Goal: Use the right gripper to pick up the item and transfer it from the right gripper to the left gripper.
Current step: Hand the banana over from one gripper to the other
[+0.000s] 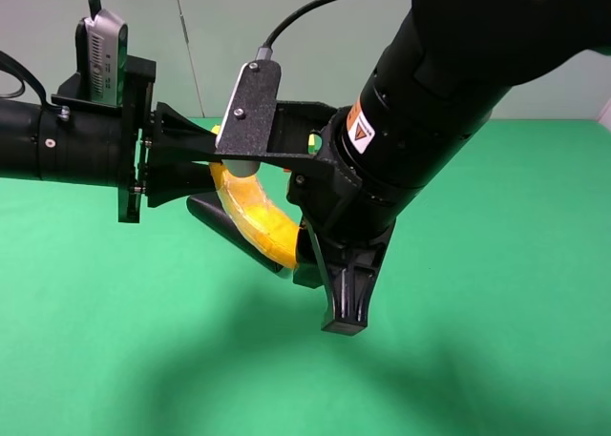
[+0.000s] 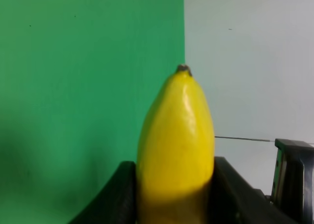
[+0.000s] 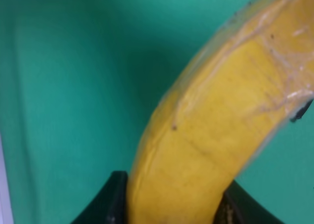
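The yellow banana (image 1: 256,217) hangs in the air above the green table, held at both ends. My left gripper (image 1: 221,164), on the arm with the silver-grey camera box, is shut on its upper end. In the left wrist view the banana (image 2: 175,136) fills the gap between both fingers (image 2: 230,194). My right gripper (image 1: 320,274), on the thick arm with the orange sticker, reaches down from the upper right. It holds the banana's lower end. In the right wrist view the banana (image 3: 211,136) sits tight between the fingers (image 3: 115,199).
A black oblong pouch (image 1: 221,224) lies on the green table (image 1: 496,312) right under the banana and grippers. A pale wall (image 1: 286,35) stands behind the table. The puzzle cube is mostly hidden behind my right gripper.
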Controlling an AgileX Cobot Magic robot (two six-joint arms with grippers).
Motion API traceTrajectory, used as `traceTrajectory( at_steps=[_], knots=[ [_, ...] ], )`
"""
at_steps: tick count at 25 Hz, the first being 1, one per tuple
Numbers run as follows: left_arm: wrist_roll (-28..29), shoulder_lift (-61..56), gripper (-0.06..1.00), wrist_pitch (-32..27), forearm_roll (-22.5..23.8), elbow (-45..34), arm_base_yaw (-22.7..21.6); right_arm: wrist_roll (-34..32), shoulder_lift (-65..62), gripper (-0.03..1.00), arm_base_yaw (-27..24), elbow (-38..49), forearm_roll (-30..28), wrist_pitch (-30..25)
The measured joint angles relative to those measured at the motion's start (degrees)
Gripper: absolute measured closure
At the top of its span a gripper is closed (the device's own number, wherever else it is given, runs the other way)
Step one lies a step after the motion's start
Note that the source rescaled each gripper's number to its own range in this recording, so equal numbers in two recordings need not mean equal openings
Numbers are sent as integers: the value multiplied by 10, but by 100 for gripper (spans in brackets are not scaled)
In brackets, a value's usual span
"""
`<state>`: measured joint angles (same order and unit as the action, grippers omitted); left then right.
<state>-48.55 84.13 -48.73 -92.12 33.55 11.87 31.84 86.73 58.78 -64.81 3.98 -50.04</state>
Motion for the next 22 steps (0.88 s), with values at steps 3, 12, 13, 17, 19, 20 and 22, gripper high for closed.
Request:
traceTrajectory(
  at_steps=[3,12,13,17,19,20,22],
  knots=[
    [0,0,94,-1,0,0,0,0,0,97,0,0,-2,0],
    [-3,0,94,0,-8,0,0,-24,0,64,2,0,5,20],
    [-3,0,94,0,-11,0,0,-34,0,37,6,0,10,30],
    [-3,0,94,-2,-15,0,0,-53,0,3,7,0,2,35],
    [-3,0,94,-4,-15,0,0,-56,0,-1,7,0,-7,34],
    [-3,0,94,-4,-15,0,0,-57,0,-1,7,0,-10,34],
    [-3,0,94,-4,-15,0,0,-61,-5,-3,7,0,-20,33]
  ],
)
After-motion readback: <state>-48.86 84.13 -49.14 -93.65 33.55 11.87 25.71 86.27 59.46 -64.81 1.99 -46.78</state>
